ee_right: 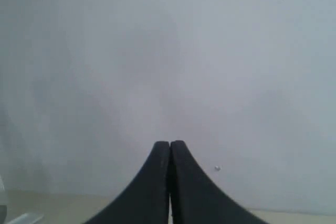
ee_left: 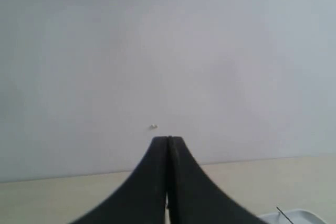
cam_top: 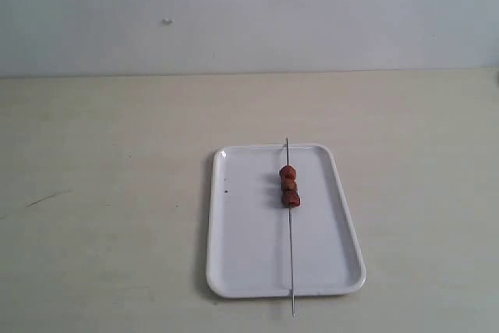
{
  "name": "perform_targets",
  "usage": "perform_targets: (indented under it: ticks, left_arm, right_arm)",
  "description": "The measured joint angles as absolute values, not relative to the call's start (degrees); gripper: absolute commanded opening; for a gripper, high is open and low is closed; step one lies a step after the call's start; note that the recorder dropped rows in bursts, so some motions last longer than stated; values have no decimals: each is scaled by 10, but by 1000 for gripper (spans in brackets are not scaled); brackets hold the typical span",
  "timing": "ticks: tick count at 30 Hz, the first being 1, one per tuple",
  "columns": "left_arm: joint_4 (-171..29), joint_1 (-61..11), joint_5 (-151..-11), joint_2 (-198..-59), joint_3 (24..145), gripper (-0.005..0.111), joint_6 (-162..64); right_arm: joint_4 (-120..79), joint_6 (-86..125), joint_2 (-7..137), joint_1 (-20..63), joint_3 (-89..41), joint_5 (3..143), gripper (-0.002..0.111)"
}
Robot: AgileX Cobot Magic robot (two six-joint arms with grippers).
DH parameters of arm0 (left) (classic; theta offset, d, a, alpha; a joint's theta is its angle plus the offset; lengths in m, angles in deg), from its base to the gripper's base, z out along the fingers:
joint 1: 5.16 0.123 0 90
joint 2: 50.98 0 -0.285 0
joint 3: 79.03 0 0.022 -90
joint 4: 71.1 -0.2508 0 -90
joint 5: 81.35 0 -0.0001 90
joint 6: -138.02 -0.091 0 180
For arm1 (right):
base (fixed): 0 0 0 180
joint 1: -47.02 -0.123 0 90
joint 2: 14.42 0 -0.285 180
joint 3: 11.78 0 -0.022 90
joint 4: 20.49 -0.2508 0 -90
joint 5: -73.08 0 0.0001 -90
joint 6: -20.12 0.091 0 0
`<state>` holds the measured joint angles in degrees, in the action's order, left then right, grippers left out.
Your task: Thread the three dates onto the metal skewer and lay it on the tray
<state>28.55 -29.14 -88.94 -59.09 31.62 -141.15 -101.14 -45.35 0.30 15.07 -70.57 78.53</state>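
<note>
The three dates sit on the metal skewer, which lies along the tray, lower middle of the picture. Our left gripper and right gripper are pinched closed and empty, because we think the job is done.

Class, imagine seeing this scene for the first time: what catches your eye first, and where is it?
The three dates, reddish-brown, sit threaded in a row on the metal skewer, which lies lengthwise across the white tray, overhanging its near rim. The left gripper and right gripper show black jaws pressed together before a bare wall.
</note>
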Motion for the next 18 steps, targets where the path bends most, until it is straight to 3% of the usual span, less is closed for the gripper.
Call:
perform_targets:
  ticks: [13, 18]
  left_arm:
    - [285, -291, -889, -591, 316, 0, -1411]
    - [285, -291, -888, -591, 316, 0, -1410]
  right_arm:
    - [-1011, -448, -30, 151, -706, 807, 0]
    - [-855, -349, -59, 199, -722, 764, 0]
